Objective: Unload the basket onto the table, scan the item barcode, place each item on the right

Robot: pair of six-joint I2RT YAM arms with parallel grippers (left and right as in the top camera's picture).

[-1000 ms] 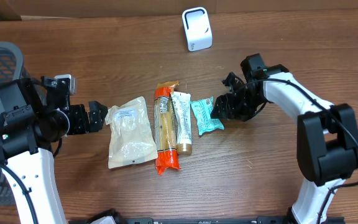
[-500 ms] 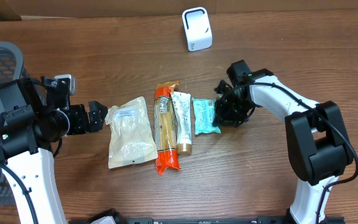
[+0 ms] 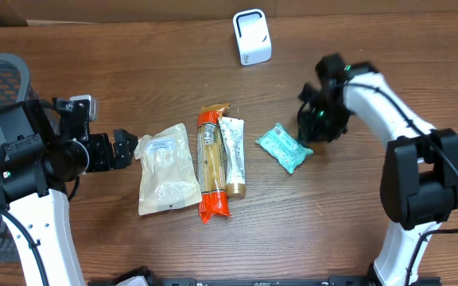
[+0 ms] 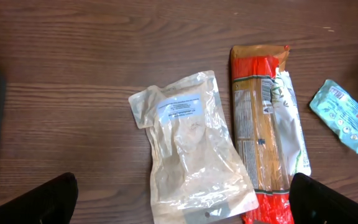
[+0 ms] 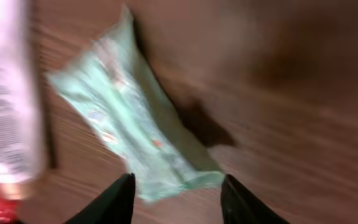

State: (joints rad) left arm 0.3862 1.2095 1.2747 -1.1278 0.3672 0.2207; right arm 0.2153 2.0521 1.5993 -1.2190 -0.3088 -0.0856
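While packet (image 3: 285, 148) lay just beside right claw (image 5: 176, 198), on side facing left claw (image 3: 127, 149), long axis slanted, right jaws stood parted, seemingly clear of it; left claw gaped, well apart.

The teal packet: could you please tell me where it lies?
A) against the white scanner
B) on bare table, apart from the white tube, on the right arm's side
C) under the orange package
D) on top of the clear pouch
B: in the overhead view the teal packet lies askew on the bare table, with a strip of wood between it and the white tube.
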